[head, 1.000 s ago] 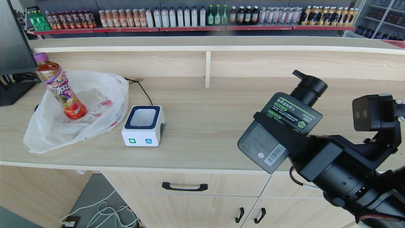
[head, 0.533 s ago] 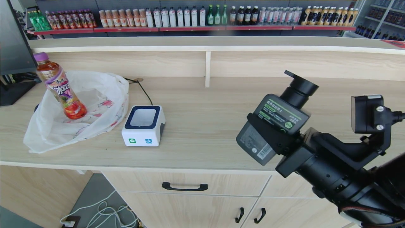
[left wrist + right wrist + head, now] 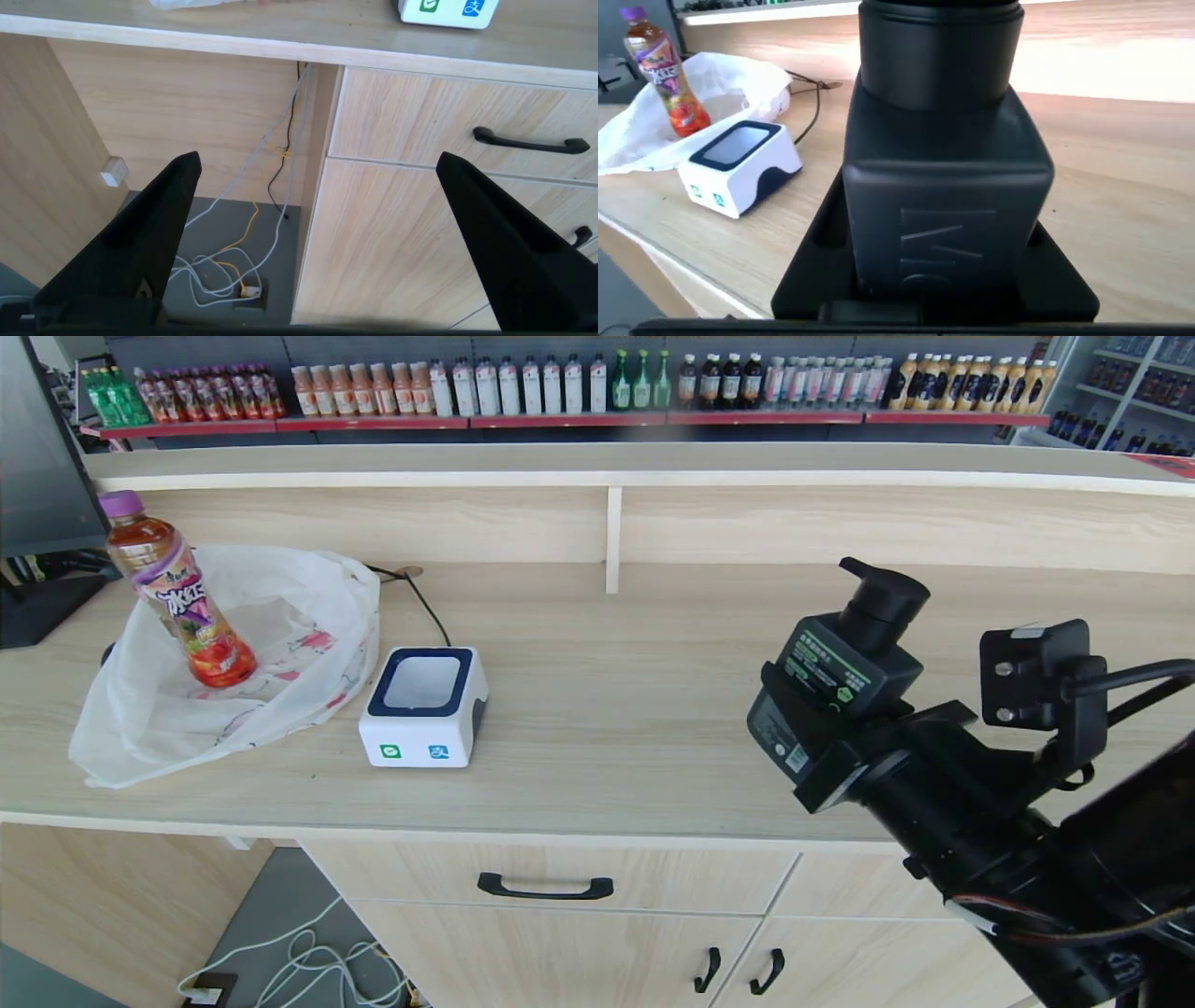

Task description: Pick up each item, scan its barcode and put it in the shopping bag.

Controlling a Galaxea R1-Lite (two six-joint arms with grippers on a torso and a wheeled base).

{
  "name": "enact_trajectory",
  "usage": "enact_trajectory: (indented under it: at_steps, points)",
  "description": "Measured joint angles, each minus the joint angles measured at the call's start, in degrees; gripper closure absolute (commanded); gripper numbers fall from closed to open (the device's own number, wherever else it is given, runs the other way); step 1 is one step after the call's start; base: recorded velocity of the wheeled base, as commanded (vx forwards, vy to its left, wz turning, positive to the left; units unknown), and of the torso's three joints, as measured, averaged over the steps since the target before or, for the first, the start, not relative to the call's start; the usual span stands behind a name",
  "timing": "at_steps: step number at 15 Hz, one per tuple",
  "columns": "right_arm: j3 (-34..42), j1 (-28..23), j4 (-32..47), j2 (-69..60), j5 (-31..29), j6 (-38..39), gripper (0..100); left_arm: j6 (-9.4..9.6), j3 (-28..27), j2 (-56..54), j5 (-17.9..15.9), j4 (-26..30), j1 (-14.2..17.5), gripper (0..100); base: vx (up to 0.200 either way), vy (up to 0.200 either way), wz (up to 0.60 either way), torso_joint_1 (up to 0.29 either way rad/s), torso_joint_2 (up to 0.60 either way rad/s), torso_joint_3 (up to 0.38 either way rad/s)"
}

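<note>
1. Shopping bag (image 3: 313,607), white plastic, lies open at the left end of the table (image 3: 607,691); a tea bottle (image 3: 177,597) with a purple cap stands tilted in it.
2. Left pincer (image 3: 318,163) hangs low in front of the table's drawers, its fingers spread wide with nothing between them.
3. Barcode scanner (image 3: 425,707), a white box with a dark-framed window facing up, sits just to the right of the bag, its cable (image 3: 425,602) running back across the table.
4. Black pump bottle (image 3: 840,672) is held tilted above the right part of the table, well apart from the scanner; the right pincer (image 3: 805,728) is clamped on its body.
</note>
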Motion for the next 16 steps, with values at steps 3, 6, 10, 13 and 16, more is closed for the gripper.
enact_trajectory:
  at_steps: [3, 6, 10, 13, 16]
  points:
    - [-0.8, -1.4, 0.0, 0.5, -1.6, -1.4, 100, -0.18, 0.0, 0.0, 0.0, 0.0, 0.0, 0, 0.0, 0.067, 0.0, -0.001, 0.0, 0.001]
    - [-0.7, -2.1, 0.0, 0.5, -1.6, -4.7, 100, -0.16, 0.0, 0.0, 0.0, 0.0, 0.0, 0, 0.0, 0.2, 0.0, 0.002, 0.01, 0.001]
    - [-3.4, -2.4, 0.0, 0.3, -1.5, -4.7, 100, -0.18, 0.0, 0.0, 0.0, 0.0, 0.0, 0, 0.0, 0.2, 0.0, 0.007, 0.0, 0.0]
    - [-4.2, -2.4, -0.1, 0.4, -1.4, -4.5, 100, -0.16, 0.0, 0.0, 0.0, 0.1, 0.0, 0, 0.0, 0.2, 0.0, -0.002, 0.01, 0.001]
    - [-4.2, -2.4, 0.0, 0.5, -1.6, -4.3, 100, -0.16, 0.0, 0.0, 0.0, 0.0, 0.0, 0, 0.0, 0.2, 0.0, 0.002, 0.0, 0.001]
